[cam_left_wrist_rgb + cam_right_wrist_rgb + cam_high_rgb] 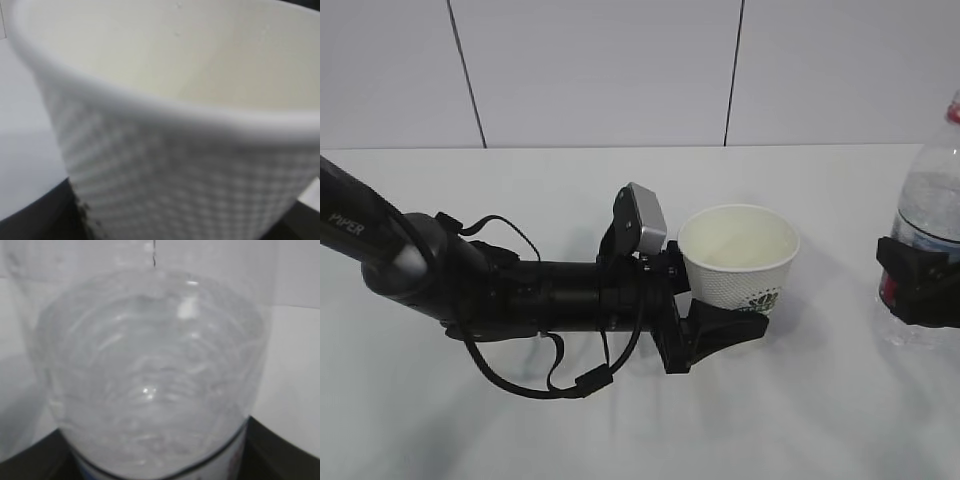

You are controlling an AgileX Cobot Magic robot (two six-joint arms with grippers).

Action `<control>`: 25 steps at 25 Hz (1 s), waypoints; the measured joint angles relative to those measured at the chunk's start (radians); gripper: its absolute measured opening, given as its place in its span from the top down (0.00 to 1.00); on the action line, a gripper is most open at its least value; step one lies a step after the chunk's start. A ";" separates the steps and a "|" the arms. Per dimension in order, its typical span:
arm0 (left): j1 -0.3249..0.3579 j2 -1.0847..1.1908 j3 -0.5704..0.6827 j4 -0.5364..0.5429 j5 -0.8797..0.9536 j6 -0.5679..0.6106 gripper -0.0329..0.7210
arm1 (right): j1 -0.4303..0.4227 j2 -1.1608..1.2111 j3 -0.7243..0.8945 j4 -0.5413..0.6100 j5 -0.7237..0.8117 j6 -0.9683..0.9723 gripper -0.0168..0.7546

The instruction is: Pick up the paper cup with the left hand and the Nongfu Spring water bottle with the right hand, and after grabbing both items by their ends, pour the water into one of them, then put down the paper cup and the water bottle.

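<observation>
The left gripper (725, 325) clasps the paper cup (740, 255) low, mid-counter (570, 180); the right gripper (920, 285) clasps the water bottle (930, 200) at three o'clock. Judged next: lift both level, bring the bottle neck over the cup rim, then tilt slowly. The bottle's cap and base are cropped; whether either touches the counter is unclear.

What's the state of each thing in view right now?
paper cup: upright, tilted slightly toward camera, looks empty, held low on its wall.
left gripper: jaws shut on paper cup.
Nongfu Spring water bottle: upright at right edge, partly cut off.
water: inside the bottle, none poured.
right gripper: jaws shut on the bottle's label band.
</observation>
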 joint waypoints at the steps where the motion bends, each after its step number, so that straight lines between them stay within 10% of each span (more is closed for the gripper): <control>1: 0.000 -0.006 0.000 0.005 0.000 0.000 0.22 | 0.000 -0.009 0.001 0.004 0.009 0.000 0.36; 25: -0.067 -0.030 0.000 0.034 0.071 -0.022 0.22 | 0.000 -0.164 0.005 0.014 0.198 -0.044 0.36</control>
